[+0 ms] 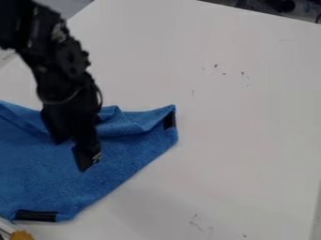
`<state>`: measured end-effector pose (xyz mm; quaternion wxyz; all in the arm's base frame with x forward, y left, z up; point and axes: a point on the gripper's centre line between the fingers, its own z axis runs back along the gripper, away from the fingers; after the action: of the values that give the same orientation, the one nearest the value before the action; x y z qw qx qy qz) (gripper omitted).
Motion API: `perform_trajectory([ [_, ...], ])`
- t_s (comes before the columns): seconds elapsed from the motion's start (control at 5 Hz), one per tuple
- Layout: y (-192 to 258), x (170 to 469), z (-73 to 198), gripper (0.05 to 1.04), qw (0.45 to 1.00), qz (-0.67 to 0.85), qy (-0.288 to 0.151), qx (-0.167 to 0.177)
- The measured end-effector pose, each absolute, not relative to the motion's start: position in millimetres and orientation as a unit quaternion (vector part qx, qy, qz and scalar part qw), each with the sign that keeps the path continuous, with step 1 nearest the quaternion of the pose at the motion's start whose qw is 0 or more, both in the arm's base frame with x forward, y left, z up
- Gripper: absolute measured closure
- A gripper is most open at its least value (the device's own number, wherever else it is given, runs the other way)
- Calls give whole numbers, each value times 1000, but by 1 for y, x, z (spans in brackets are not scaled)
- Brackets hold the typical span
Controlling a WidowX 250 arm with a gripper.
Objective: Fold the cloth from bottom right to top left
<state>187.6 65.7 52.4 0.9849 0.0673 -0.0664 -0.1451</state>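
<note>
black WidowX arm [59, 61]: comes in from the upper left, leads down to the gripper, bears a thin dark cable [100, 96] that bows out on the right side above the gripper.
black two-finger gripper [87, 157]: hangs down, slightly tilted, over the cloth; open, cannot tell how far; holding no cloth.
marking on gripper: shows pale near the lower end, on the right side; too small to read.
blue cloth [50, 183]: lies beneath and around the gripper, spreads left of it to the view's edge and runs out of view there; reaches right of it to a blunt corner.
cloth's upper part: rises in soft folds and ripples above the gripper's lower end, on both sides of it.
cloth's lower right edge: slants from the corner right of the gripper down to the corner below and left of it.
black tag [169, 120]: sits on the cloth's right corner, right of the gripper and above its tip.
black strip [36, 216]: sits along the cloth's bottom edge, below and left of the gripper.
white table [219, 140]: extends under the cloth and far to the right of the gripper; bears small dark marks [216, 66] up and right of it, faint scratches [197, 225] down and right.
orange-yellow object [21, 235]: shows partly, below and left of the gripper, near the black strip.
</note>
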Motion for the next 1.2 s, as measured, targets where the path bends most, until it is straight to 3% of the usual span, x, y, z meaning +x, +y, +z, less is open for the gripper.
perform_trajectory([
  [0.4, 72, 153, 39, 85, 988, -144, -40, 39],
  [0.8, 67, 133, 29, 85, 990, -133, -42, 11],
  [1.2, 69, 131, 5, 85, 991, -125, -49, -16],
])
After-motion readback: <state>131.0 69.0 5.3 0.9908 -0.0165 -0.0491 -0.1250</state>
